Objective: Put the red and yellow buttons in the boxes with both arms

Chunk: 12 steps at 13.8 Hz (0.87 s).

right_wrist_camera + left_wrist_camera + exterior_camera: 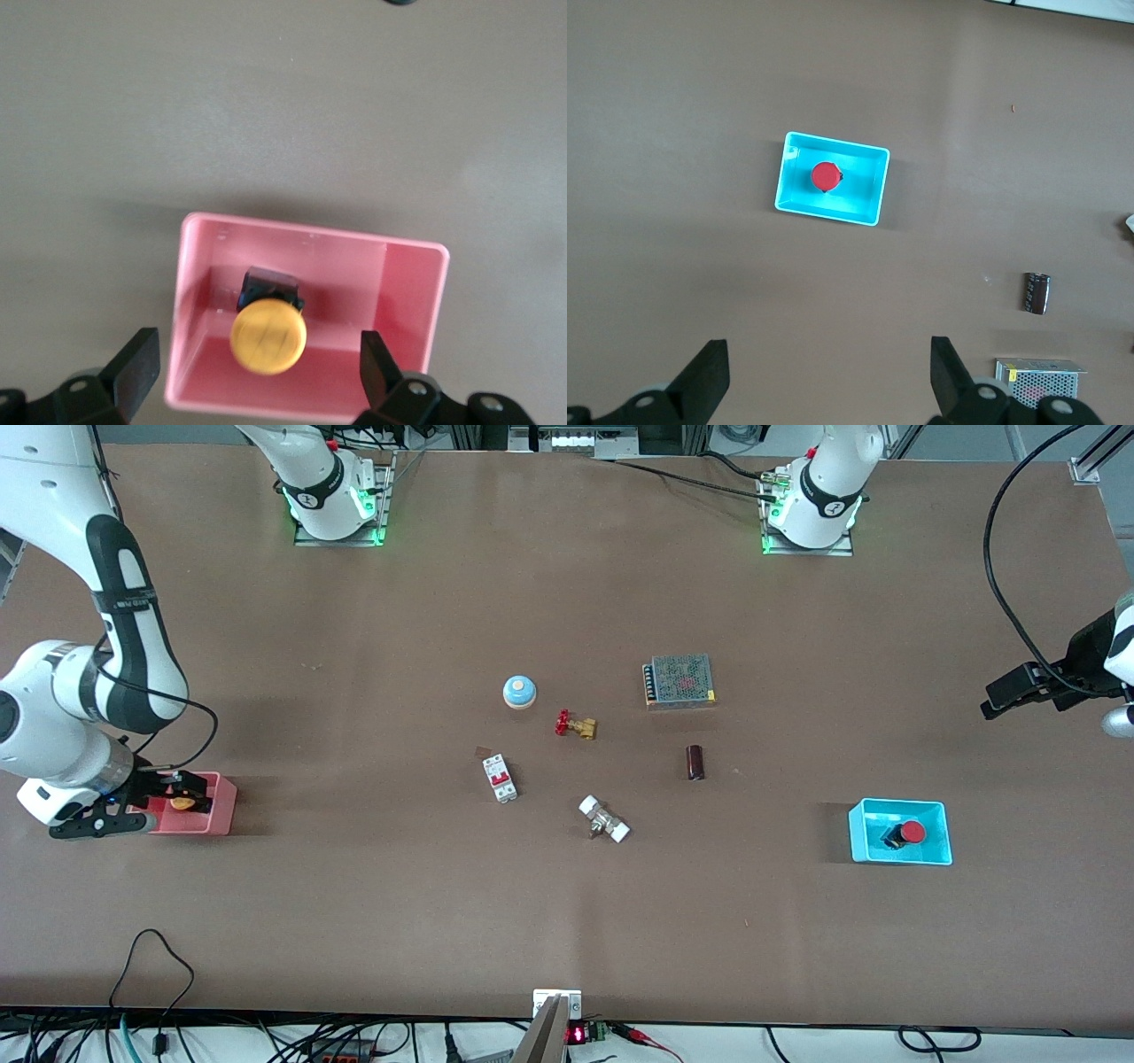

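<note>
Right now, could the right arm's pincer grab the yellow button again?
Probably yes. The right pincer hangs open just over the pink box, and the yellow button sits in it between the two fingers with nothing covering it. Only the box walls might crowd it.

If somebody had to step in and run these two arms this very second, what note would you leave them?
Left gripper: open, holding nothing, up in the air toward the left arm's end of the table.
Right gripper: open, holding nothing, over the pink box.
Yellow button: lying in the pink box, free of the fingers.
Red button: in the cyan box.
Done: both buttons are boxed, one in each.
Left: probably only lifting the right arm away; the blue-domed button and brass valve are not part of the job.
</note>
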Motion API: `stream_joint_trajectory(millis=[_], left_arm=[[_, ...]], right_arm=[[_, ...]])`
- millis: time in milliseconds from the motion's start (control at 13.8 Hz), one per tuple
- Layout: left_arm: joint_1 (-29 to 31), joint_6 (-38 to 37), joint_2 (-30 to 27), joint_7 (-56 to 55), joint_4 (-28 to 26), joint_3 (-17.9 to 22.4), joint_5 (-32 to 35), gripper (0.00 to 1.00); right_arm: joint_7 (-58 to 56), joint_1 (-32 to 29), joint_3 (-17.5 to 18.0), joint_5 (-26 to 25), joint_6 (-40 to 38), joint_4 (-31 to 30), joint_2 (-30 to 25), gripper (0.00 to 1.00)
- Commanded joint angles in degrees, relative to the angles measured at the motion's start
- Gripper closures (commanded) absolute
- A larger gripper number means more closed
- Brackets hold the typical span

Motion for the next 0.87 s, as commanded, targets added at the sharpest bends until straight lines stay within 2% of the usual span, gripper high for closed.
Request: stream_joint_trajectory(millis=[0,218,363,508,581,799], left_arm=[[0.0,-3.5,-0.7,-0.7,1.0,-0.3,-0.8,0.0],[0.0,-7.3,-0.9,0.1,3.2,-0.2,-0.3,0.0],[0.0,-7.3,-1.3,0.2,3.2,-0.2,-0.3,0.0],[-0.1,-7.7,-2.8,0.2,3.0,-0.5,-0.3,0.0],[-0.1,-8.7,-2.9,0.2,3.0,-1.4,-0.3,0.0],[-0.1,-9.6,-3.1,2.5,2.9,-2.0,0.0,0.0]], right_arm=[[-2.5,-0.1,0.5,1.0,-6.4,-1.0,-6.8,0.0],[0.7,4.0,1.0,0.9,-18.4,-0.9,-17.0,0.0],[9.9,7.7,1.4,0.7,-25.4,-0.3,-22.8,0.0],[12.0,8.2,5.1,0.0,-34.2,5.9,-23.6,0.0],[11.9,8.2,5.4,0.1,-38.5,8.7,-23.6,0.0],[11.9,7.2,5.4,0.8,-41.1,10.9,-24.0,0.0]])
